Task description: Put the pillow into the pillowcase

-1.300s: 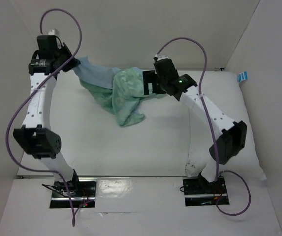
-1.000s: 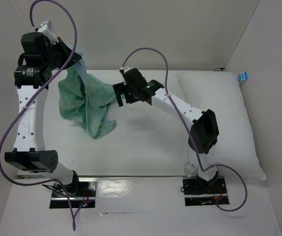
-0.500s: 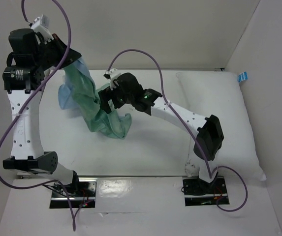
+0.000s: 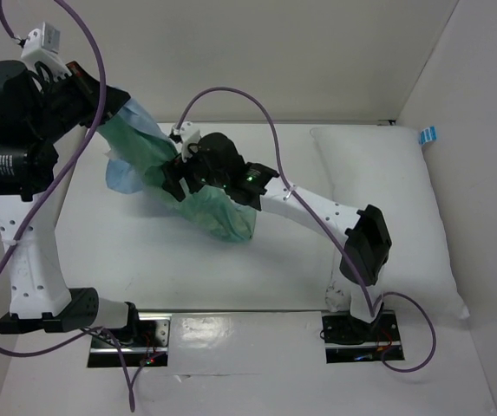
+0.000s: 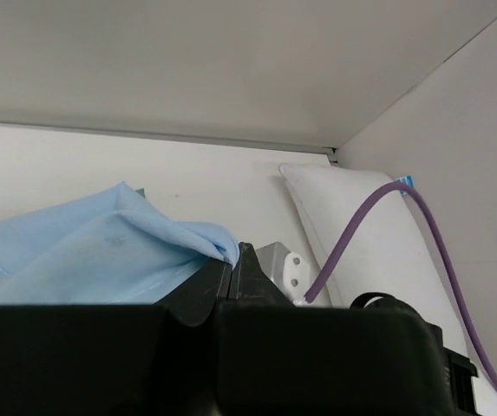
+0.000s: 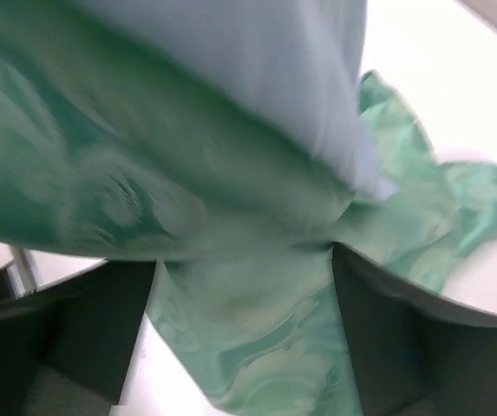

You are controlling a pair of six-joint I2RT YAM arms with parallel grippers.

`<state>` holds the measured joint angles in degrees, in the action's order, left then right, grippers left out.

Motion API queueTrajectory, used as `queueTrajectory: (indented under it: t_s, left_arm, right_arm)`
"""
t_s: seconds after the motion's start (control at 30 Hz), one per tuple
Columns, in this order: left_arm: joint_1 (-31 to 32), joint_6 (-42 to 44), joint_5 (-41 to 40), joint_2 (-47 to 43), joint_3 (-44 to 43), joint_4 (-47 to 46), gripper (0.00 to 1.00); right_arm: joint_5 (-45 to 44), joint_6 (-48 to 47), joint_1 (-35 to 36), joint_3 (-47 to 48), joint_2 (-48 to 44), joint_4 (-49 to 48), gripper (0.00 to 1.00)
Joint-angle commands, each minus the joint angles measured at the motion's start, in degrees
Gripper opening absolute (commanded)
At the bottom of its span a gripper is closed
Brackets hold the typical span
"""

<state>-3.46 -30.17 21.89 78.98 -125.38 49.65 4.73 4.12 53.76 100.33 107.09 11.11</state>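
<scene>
The left pincer [image 4: 116, 102] is being held high above the table's [image 4: 231, 277] 10 o'clock corner, and it is clenched on a corner of the pillowcase [image 4: 205, 204]. In the left wrist view its fingers [image 5: 233, 260] are pressing together on the light blue fabric [image 5: 101, 251].

From that grip the pillowcase is hanging down and trailing toward 4 o'clock. Its blue face is showing near the top, and its sea-green patterned face is bunching lower down, where the end is sagging toward the table's middle.

The right arm is reaching across from 5 o'clock, and the right pincer [image 4: 174, 178] is pushing into the hanging cloth about halfway along it. In the right wrist view its jaws are standing wide apart, released, with green and blue folds [image 6: 231, 173] filling the gap between the two fingers [image 6: 83, 329]. Whether the fingers are pressing the cloth I cannot tell.

The pillow [image 4: 395, 199] is lying flat along the table's 3 o'clock side, well apart from the pillowcase and both pincers.
</scene>
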Motion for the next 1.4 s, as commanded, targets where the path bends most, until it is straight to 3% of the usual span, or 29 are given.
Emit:
queueTrajectory:
  t_s: [0.0,0.03,0.07,0.1,0.3,0.43,0.63,0.8,0.97,1.17,1.3,1.37]
  left_arm:
    - [-0.31,0.99,0.52,-0.32,0.14,-1.57,0.00]
    - [-0.31,0.47,0.52,-0.32,0.14,-1.57,0.00]
    - [-0.31,0.47,0.00,-0.32,0.14,-1.57,0.00]
    - [-0.84,0.47,0.00,-0.84,0.14,-1.57,0.00]
    - [-2.51,-0.06,-2.47,-0.85,-1.17,-1.04,0.00]
    - [-3.04,-1.90,-0.63,0.03,-3.29,-3.41,0.00]
    - [-3.04,-9.80,11.66,1.18,0.39,-13.60,0.00]
    - [-4.18,-12.45,15.02,2.49,0.58,-16.78,0.00]
    - [-4.80,-12.45,15.20,1.35,2.25,-17.83,0.00]
    - [-7.60,-10.70,12.39,0.74,-0.64,-17.22,0.00]
    - [-10.50,-12.09,11.16,2.05,-3.20,-17.22,0.00]
    - [-11.56,-13.85,11.68,2.06,-3.20,-21.67,0.00]
  right_arm:
    - [-3.15,-0.60,0.38,4.95,0.31,-6.90,0.77]
    - [-2.28,-0.60,0.38,6.26,0.84,-6.90,0.63]
    - [-2.27,-0.60,0.38,8.80,0.84,-5.76,0.10]
    - [-4.36,-0.60,0.38,9.35,0.84,-5.75,0.00]
    - [-13.07,-3.94,-0.14,2.34,-14.32,-4.45,0.00]
    - [-23.61,-8.50,-0.67,2.32,-23.23,-0.57,0.00]
    - [-27.06,-12.82,-0.67,6.36,-28.25,2.59,0.00]
    - [-27.85,-13.87,-0.67,6.36,-29.48,4.53,0.00]
    - [-26.80,-16.33,-4.25,5.56,-23.78,1.63,0.00]
    - [-13.89,-12.04,-10.16,18.03,-8.40,0.40,0.00]
    - [-6.94,-8.53,-10.16,30.68,-0.05,1.37,0.00]
    - [-5.44,-7.03,-9.46,31.59,1.72,0.76,0.00]
